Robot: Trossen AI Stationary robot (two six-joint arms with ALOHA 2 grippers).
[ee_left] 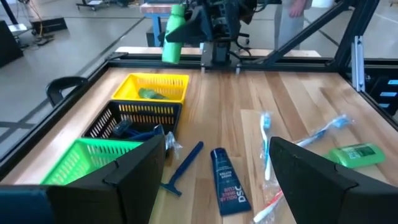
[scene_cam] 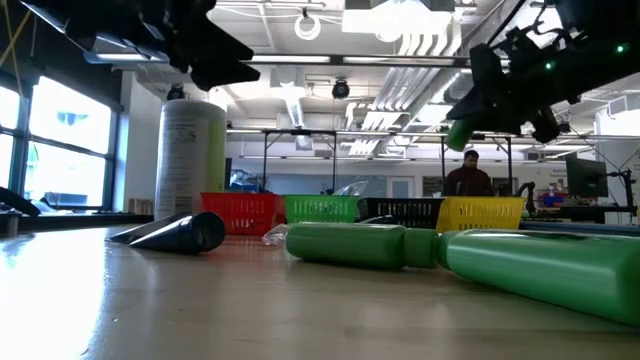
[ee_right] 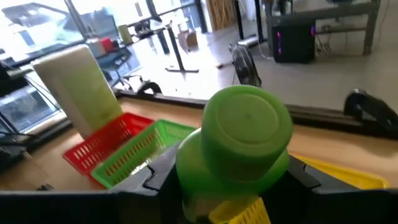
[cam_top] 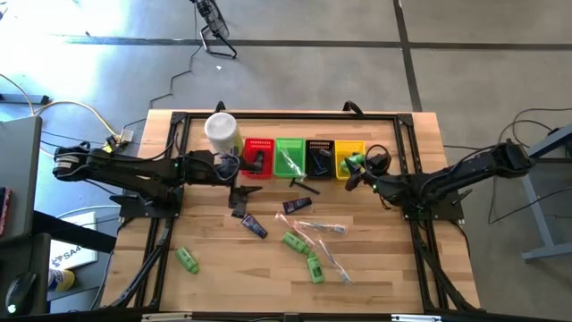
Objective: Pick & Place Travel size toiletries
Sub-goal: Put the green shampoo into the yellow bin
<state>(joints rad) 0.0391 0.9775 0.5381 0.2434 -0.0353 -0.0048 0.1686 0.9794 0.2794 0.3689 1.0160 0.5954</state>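
Overhead, the right gripper is reaching in from the right of the frame and hovering just above the yellow basket, its fingers clamping a green bottle; the right wrist view is showing that bottle's round cap filling the centre of the frame between the dark fingers, and in the low view the bottle is hanging at upper right, clear of the baskets. Along the upper middle of the table the red basket, green basket, black basket and yellow one are sitting side by side in a row, with a tall white canister standing just left of the red one. The left gripper is waiting at centre left, over the red basket's edge, fingers spread apart and gripping nothing. Loose toiletries are lying below the baskets: a dark tube near centre, another dark tube to its lower left, wrapped toothbrushes beside them, green bottles lower down, and one green bottle alone at lower left. The left wrist view is showing a blue razor lying beside the black basket, and something green is lying inside the yellow basket
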